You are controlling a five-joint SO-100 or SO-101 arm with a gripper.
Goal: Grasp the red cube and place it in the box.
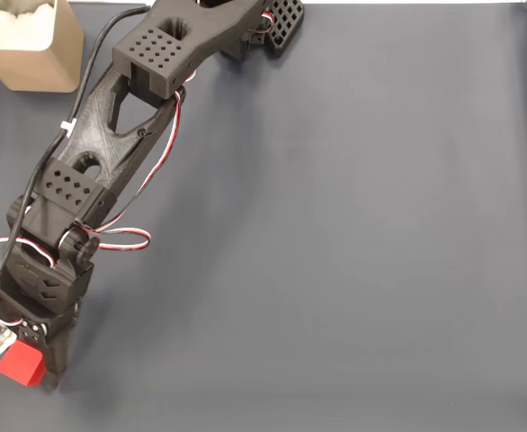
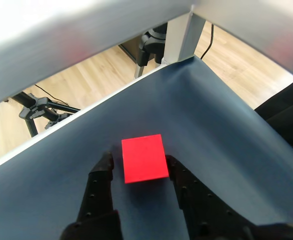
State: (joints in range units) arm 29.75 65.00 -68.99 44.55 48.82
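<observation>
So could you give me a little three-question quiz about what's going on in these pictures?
1. True or false: the red cube already lies inside the box.
2. In the wrist view, the cube sits: A) between the fingers of the gripper, B) beside the gripper, C) on the wooden floor.
3. Fill in: in the fixed view the box stands at the top ____ corner.

Key: 1 false; 2 A; 3 left.

Pincer fingers parted, low.
</observation>
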